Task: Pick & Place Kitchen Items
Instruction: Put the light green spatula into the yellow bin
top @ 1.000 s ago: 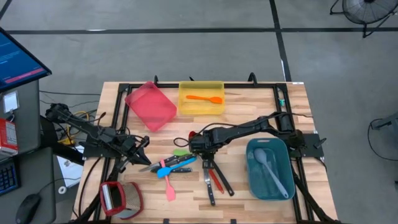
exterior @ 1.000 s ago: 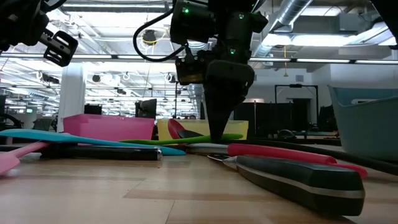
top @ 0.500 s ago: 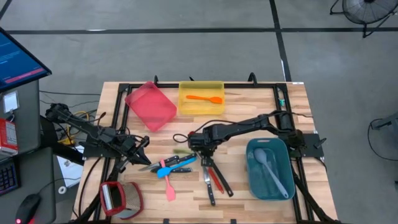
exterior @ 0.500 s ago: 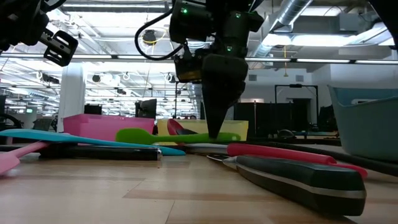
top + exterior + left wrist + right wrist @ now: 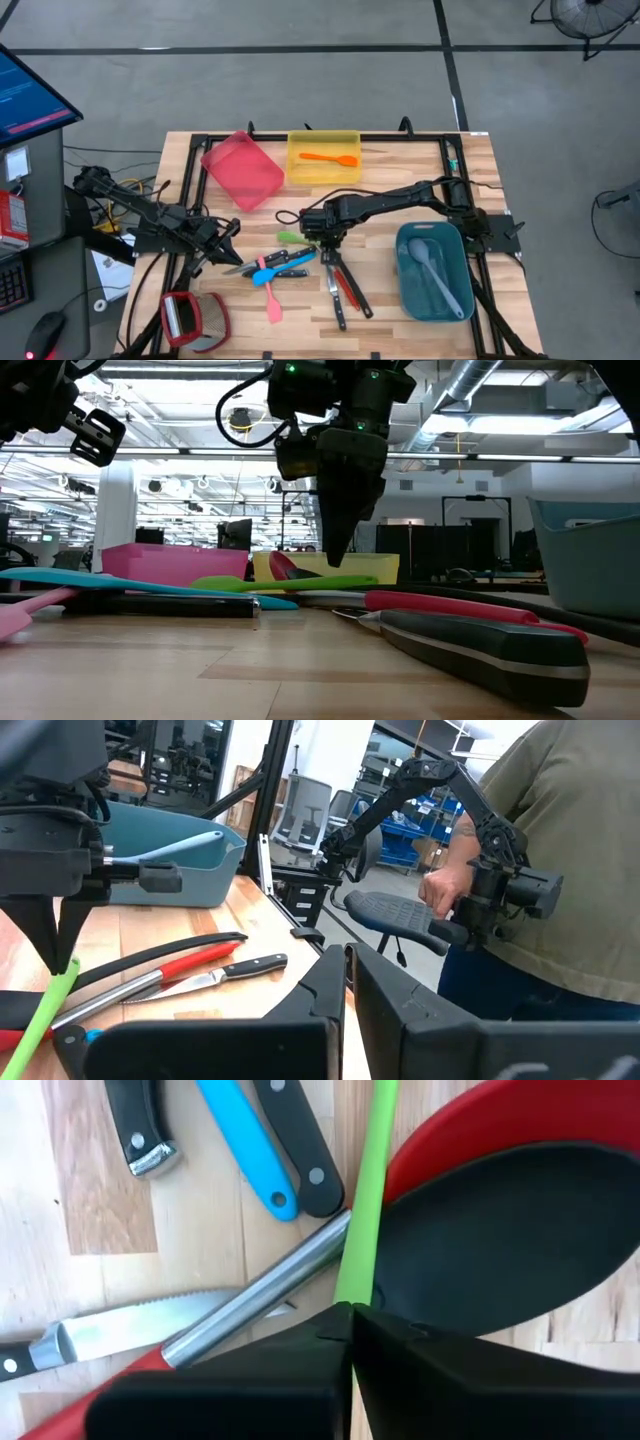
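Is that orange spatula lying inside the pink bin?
No, the orange spatula lies inside the yellow bin, beside the pink bin, which holds nothing visible.

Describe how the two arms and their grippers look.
Both arms are dark, jointed and slender, with black cables looped alongside. The left gripper ends in two blocky black fingers. The right gripper tapers to a narrow dark point below a boxy wrist showing small green lights.

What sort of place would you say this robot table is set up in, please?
Probably an open-plan robotics lab or workshop. The low view shows exposed ceiling ducts and strip lights over a wide floor; the left wrist view shows a second robot arm and an office chair beyond the wooden table.
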You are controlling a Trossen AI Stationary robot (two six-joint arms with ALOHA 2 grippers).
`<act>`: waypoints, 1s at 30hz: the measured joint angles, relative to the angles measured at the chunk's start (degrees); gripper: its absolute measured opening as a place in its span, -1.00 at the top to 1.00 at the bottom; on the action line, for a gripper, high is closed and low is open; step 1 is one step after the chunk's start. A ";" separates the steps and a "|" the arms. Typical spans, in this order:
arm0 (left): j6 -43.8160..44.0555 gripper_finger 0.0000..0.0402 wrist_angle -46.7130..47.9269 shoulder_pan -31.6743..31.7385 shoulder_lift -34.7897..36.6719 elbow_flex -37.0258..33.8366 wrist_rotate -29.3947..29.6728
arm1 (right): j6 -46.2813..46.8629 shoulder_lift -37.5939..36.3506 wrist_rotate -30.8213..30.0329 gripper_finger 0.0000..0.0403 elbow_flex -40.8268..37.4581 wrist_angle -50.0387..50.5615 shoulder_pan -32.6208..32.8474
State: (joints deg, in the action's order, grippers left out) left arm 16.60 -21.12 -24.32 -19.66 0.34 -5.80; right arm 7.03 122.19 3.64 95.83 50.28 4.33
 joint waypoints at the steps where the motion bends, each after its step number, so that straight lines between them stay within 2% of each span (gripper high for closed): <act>1: 0.00 0.96 0.02 0.00 0.00 0.00 -0.02 | -0.07 0.00 0.00 0.94 -0.20 -0.23 -0.01; 6: 0.00 0.96 0.02 0.00 0.00 0.00 -0.02 | -1.27 -0.02 0.00 0.64 -0.45 -0.22 -0.01; 13: -0.02 0.96 0.00 0.00 0.00 0.02 -0.02 | -3.04 -0.02 -0.34 -0.05 -0.45 -4.21 0.26; 16: -0.02 0.96 0.00 0.00 0.00 0.00 -0.02 | -2.82 -0.02 -0.50 -0.24 -0.45 -5.74 0.31; 20: 0.00 0.96 0.02 0.00 0.00 0.00 -0.02 | -2.67 1.53 -0.70 -0.25 -0.59 -4.98 0.02; 30: 0.00 0.96 -0.26 0.00 -0.22 0.00 0.00 | -2.70 4.40 -0.35 0.02 -0.19 -4.28 -0.12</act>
State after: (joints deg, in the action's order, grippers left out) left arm 16.60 -21.39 -24.32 -19.88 0.34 -5.80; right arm 4.33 126.60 3.29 95.64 46.01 4.21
